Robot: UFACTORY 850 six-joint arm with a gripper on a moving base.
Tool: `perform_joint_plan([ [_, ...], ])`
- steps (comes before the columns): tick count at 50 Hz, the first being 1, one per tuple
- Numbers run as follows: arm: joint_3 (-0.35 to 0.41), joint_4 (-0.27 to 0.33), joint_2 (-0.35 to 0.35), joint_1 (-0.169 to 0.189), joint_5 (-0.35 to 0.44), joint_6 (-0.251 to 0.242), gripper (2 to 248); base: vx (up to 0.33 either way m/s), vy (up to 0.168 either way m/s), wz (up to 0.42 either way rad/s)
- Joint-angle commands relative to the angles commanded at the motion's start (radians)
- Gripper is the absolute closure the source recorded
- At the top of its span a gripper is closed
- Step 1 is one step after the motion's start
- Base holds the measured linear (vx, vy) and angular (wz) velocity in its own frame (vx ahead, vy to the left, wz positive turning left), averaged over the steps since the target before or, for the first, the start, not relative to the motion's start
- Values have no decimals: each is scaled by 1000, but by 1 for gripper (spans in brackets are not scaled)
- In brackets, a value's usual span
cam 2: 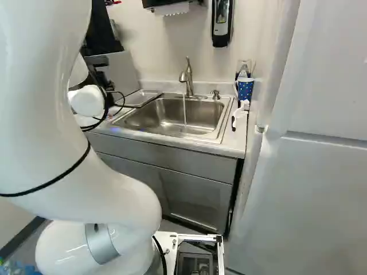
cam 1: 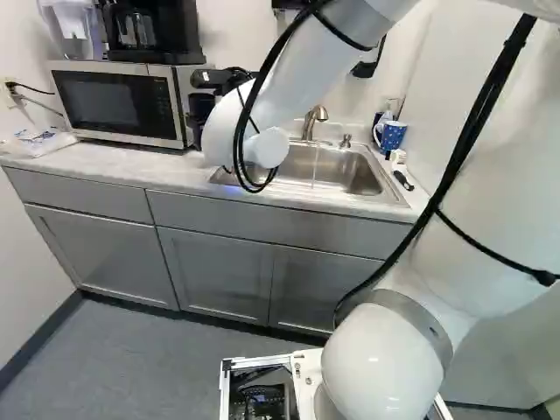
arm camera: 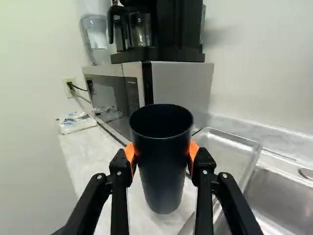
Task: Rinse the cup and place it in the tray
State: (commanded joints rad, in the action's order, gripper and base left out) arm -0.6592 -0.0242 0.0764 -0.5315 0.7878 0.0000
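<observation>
A kitchenette, identified by its stainless-steel sink (cam 2: 157, 123) with running faucet (cam 2: 188, 77), set in a pale counter (cam 1: 118, 161) over grey cabinets (cam 1: 214, 271). Left of the sink stands a microwave (cam 1: 114, 101) bearing a coffee maker (cam 1: 150, 31). On the wall above the sink hang a paper-towel dispenser (cam 2: 160, 3) and a soap dispenser (cam 2: 221, 23), fittings typical of shared rooms; whether office or lab cannot be told.

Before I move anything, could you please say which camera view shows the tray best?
The wrist view: the tray looks largest there, rim and inside visible, though the gripper covers part. The right base view shows it smaller, beside the sink. In the left base view, the arm seems to hide it.
</observation>
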Motion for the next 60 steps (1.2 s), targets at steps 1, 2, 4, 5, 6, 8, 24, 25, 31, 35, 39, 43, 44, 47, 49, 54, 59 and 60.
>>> perform_joint_plan([
  [1, 0, 0, 2, 3, -2, 0, 127, 0, 0, 0],
  [2, 0, 0, 4, 6, -5, 0, 127, 0, 0, 0],
  [4, -1, 0, 8, 13, -9, 0, 127, 0, 0, 0],
  [5, -2, 0, 9, 16, -12, 0, 127, 0, 0, 0],
  [6, -3, 0, 10, 19, -15, 0, 127, 0, 0, 0],
  [8, -5, 0, 13, 26, -20, 0, 127, 0, 0, 0],
  [24, -33, 0, 20, 81, -60, 0, 127, 0, 0, 0],
  [25, -35, 0, 20, 85, -62, 0, 127, 0, 0, 0],
  [31, -43, 0, 18, 105, -77, 0, 127, 0, 0, 0],
  [35, -46, 0, 15, 119, -80, 0, 127, 0, 0, 0],
  [39, -49, 0, 12, 132, -80, 0, 127, 0, 0, 0],
  [43, -51, 0, 9, 146, -80, 0, 127, 0, 0, 0],
  [44, -52, 0, 8, 149, -80, 0, 127, 0, 0, 0],
  [47, -54, 0, 6, 159, -80, 0, 127, 0, 0, 0],
  [49, -56, 0, 4, 166, -80, 0, 127, 0, 0, 0],
  [54, -60, 0, 0, 183, -80, 0, 127, 0, 0, 0],
  [59, -65, 0, -6, 200, -80, 0, 127, 0, 0, 0],
  [60, -65, 0, -8, 203, -80, 0, 127, 0, 0, 0],
])
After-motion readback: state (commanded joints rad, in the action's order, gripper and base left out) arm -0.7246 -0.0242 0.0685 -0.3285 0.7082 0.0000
